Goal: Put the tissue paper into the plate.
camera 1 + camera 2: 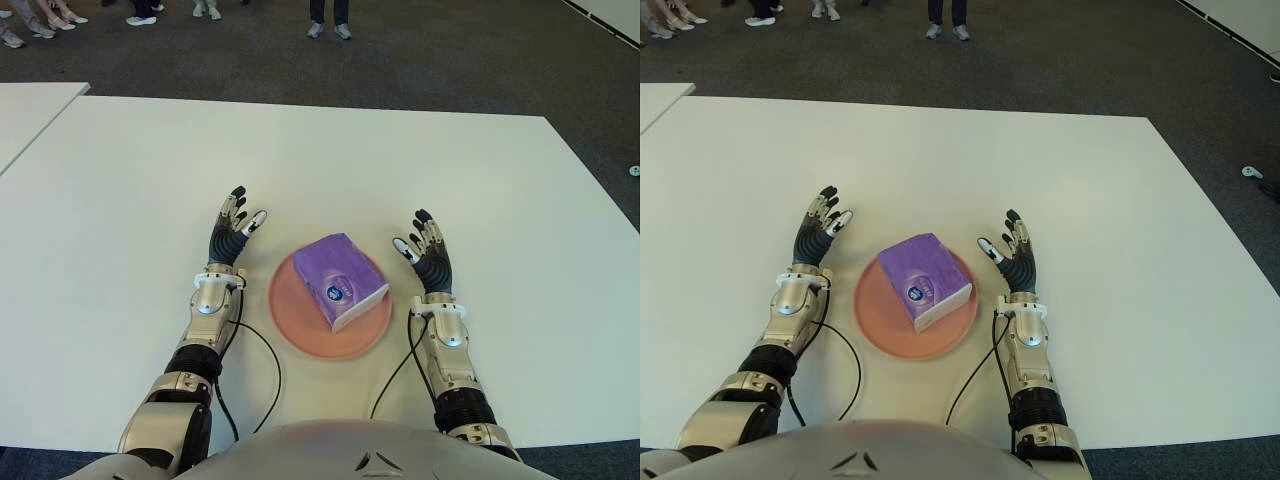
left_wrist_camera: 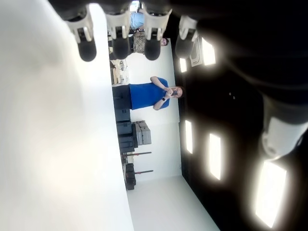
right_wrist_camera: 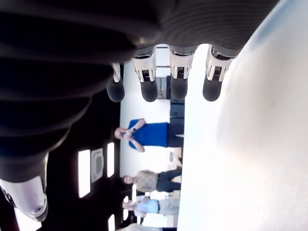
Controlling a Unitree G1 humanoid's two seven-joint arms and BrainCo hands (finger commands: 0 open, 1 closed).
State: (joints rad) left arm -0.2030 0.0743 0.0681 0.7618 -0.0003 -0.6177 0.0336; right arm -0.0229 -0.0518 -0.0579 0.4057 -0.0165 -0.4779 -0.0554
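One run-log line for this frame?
tissue pack: in plate | left robot hand: open, beside plate | right robot hand: open, beside plate

**A large indoor hall or lab space set up for robot demonstrations**

A broad white table [image 1: 300,160] stands on dark grey carpet [image 1: 400,60], with the edge of a second white table [image 1: 30,110] at the upper left of the frame. Along the top edge, the shoes and lower legs of several standing people [image 1: 328,20] show on the carpet. The wrist views show a dark ceiling with bright rectangular light panels [image 2: 214,156], white walls, stacked grey equipment cases [image 2: 137,134], and a person in a blue shirt [image 2: 147,95] holding up something small in both hands, with more people [image 3: 154,180] nearby.
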